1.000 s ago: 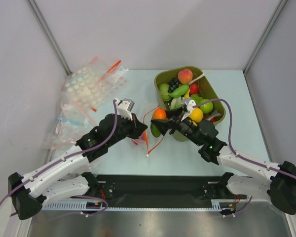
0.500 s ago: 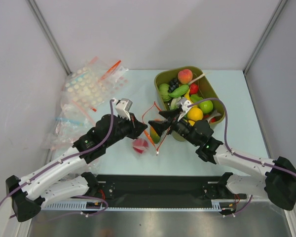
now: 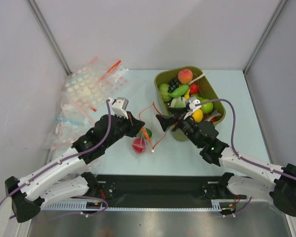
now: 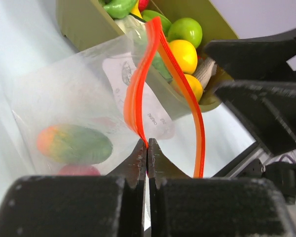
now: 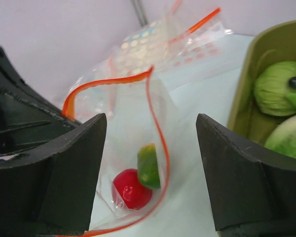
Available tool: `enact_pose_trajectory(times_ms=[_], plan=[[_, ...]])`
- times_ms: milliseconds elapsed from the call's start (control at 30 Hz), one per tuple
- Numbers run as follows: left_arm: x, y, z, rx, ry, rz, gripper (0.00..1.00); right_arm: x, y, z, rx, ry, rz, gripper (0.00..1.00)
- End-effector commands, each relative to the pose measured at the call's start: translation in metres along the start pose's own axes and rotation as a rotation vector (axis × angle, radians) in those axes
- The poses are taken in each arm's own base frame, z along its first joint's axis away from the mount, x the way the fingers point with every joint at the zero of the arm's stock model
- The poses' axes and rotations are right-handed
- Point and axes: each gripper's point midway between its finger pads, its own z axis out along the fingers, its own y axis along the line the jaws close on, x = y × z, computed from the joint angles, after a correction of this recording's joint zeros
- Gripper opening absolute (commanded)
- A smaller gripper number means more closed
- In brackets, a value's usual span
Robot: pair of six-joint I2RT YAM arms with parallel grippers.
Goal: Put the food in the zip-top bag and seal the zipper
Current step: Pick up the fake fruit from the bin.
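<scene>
Bag (image 4: pixel 64 98) open, holding a red fruit (image 5: pixel 132 190) and a green fruit (image 5: pixel 149 165). Left tool (image 4: pixel 147 148) pinches its zipper (image 4: pixel 138 94); right tool (image 5: pixel 150 118) gapes wide, empty.

White arms (image 3: pixel 49 170), blk grippers (image 3: pixel 141 129) (image 3: pixel 160 122), purple cables (image 3: pixel 230 121).

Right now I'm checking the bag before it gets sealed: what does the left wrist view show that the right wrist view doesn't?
Only the left wrist view: yellow fruits in the tub. Only the right wrist view: the dotted bags behind, and the whole loop of the open bag mouth. Both: the left gripper shut on one lip of the zipper, and the zip-top bag, unsealed, holding a green-orange fruit and a red one.
</scene>
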Motion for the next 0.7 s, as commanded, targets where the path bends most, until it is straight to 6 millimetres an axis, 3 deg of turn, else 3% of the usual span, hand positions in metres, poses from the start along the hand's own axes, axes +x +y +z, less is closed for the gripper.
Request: enact_pose_trajectory(times_ms=[0, 133, 333, 367, 400, 500, 567, 667], plan=[[-0.03, -0.006, -0.002, -0.002, -0.111, -0.066, 0.0, -0.03, -0.032, -0.007, 0.181, -0.081, 0.005, 0.77], [-0.049, -0.014, -0.002, 0.009, -0.165, -0.108, 0.0, -0.034, -0.075, -0.017, 0.313, -0.082, 0.081, 0.73], [-0.063, 0.007, -0.004, -0.071, -0.296, -0.125, 0.0, -0.031, -0.118, -0.023, 0.457, -0.065, 0.147, 0.7], [-0.053, 0.015, -0.001, -0.084, -0.301, -0.114, 0.0, -0.031, -0.126, -0.02, 0.49, -0.062, 0.144, 0.7], [-0.056, 0.023, -0.004, -0.11, -0.334, -0.116, 0.0, -0.03, -0.131, -0.019, 0.511, -0.055, 0.14, 0.7], [-0.064, 0.026, -0.014, -0.118, -0.374, -0.088, 0.0, -0.031, -0.146, -0.012, 0.576, -0.045, 0.122, 0.74], [-0.065, 0.034, -0.016, -0.159, -0.389, -0.088, 0.0, -0.033, -0.158, -0.009, 0.629, -0.054, 0.122, 0.86], [-0.06, 0.034, -0.012, -0.161, -0.37, -0.078, 0.0, -0.033, -0.173, 0.006, 0.669, -0.011, 0.088, 0.93]])
